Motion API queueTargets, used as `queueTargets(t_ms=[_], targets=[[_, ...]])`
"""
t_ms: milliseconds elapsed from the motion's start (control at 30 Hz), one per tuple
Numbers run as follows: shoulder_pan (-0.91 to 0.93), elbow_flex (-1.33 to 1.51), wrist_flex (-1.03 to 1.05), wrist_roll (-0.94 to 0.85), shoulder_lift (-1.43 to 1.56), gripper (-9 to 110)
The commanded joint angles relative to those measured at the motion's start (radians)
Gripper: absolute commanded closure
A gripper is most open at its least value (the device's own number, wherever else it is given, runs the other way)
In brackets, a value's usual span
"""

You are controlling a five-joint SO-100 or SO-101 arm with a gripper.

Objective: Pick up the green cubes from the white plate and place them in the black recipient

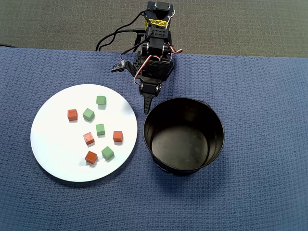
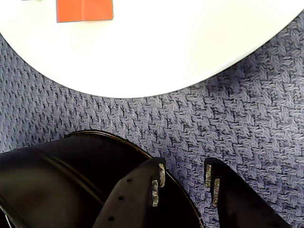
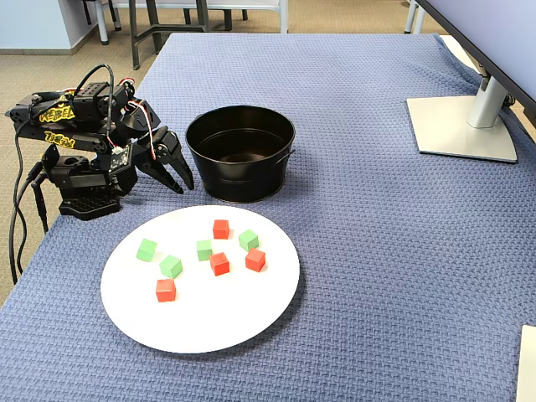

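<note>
Green cubes [image 1: 100, 129], four, lie scattered on the white plate [image 1: 53, 154], mixed among four orange-red cubes [image 1: 118, 136]. Beside the plate stands the black recipient [image 1: 211, 120], empty. Both rest on the blue-clothed desk [image 1: 269, 192]. The tool [image 2: 185, 183], narrowly parted and holding nothing, hangs between plate and recipient. Likely fault: with cubes so closely spaced, the tool may nudge or seize an orange-red neighbour.

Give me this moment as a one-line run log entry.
gripper: open, empty, beside black recipient | green cubes: four on white plate | recipient: empty | phase: before first pick
</note>
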Motion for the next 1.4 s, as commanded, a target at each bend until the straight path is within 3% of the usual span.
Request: queueTargets(t_ms=[0, 500, 567, 633, 767, 1067, 1367], targets=[[0.061, -0.025, -0.110, 0.067, -0.006, 101], [0.094, -0.026, -0.112, 0.041, -0.006, 101], [0.129, 0.009, -0.144, -0.284, -0.014, 101], [0.193, -0.005, -0.176, -0.325, -0.028, 101], [0.264, -0.291, 0.067, -0.405, -0.069, 101], [0.445, -0.359, 0.025, -0.986, -0.103, 89], [0.712, -0.400, 0.014, -1.506, -0.394, 75]])
